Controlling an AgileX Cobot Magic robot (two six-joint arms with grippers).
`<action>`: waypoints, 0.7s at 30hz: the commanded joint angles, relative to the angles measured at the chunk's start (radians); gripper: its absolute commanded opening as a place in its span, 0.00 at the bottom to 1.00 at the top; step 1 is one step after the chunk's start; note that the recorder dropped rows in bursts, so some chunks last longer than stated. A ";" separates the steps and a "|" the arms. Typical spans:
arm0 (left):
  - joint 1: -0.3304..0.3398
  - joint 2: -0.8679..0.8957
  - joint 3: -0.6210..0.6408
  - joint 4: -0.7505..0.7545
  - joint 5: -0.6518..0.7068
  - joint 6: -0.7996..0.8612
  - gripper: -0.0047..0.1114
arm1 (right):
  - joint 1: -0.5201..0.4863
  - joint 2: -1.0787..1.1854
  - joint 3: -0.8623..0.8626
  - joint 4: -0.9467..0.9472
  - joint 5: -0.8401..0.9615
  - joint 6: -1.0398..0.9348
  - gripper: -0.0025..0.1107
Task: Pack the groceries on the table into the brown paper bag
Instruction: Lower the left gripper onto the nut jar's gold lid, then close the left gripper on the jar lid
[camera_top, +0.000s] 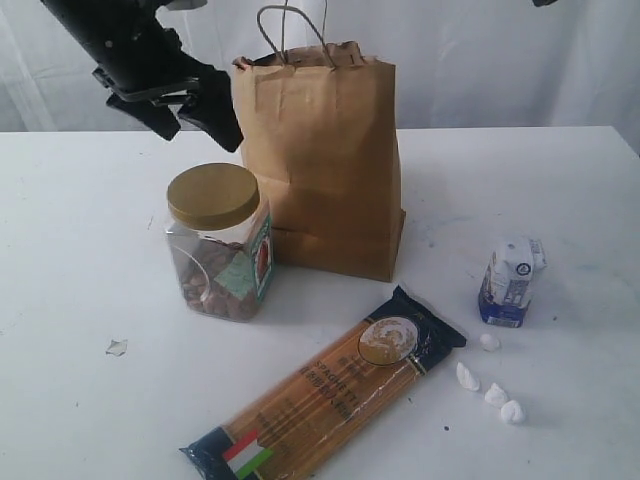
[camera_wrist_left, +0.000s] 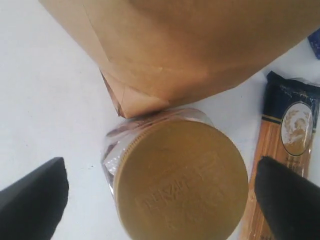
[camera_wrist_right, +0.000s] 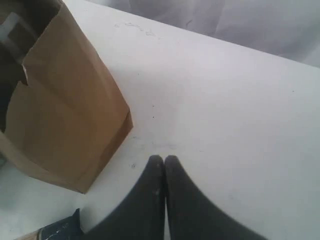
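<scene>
Groceries awaiting packing: gold-lidded jar (camera_top: 217, 243), spaghetti pack (camera_top: 325, 395), carton (camera_top: 511, 282) and white lumps (camera_top: 494, 392) sit on the bench (camera_top: 80, 300) outside the paper bag (camera_top: 320, 160); left end effector (camera_top: 190, 118) spread apart above the jar, right end effector (camera_wrist_right: 164, 165) pressed together.

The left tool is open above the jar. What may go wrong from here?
1. The gold-lidded clear jar stands close against the brown paper bag, so a finger of the left tool may catch the bag and push it over.
2. The lid looks nearly as wide as the open tool, so the grip may slip.
3. A dropped jar may crush the long spaghetti pack nearby.
</scene>
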 joint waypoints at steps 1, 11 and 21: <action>-0.015 -0.031 0.058 -0.009 0.090 -0.024 0.94 | -0.003 -0.008 0.004 0.006 -0.002 0.008 0.02; -0.096 -0.033 0.120 0.160 0.090 -0.010 0.94 | -0.003 -0.008 0.004 0.044 -0.002 0.007 0.02; -0.106 -0.008 0.134 0.107 0.075 0.001 0.94 | -0.003 -0.008 0.004 0.093 -0.002 0.007 0.02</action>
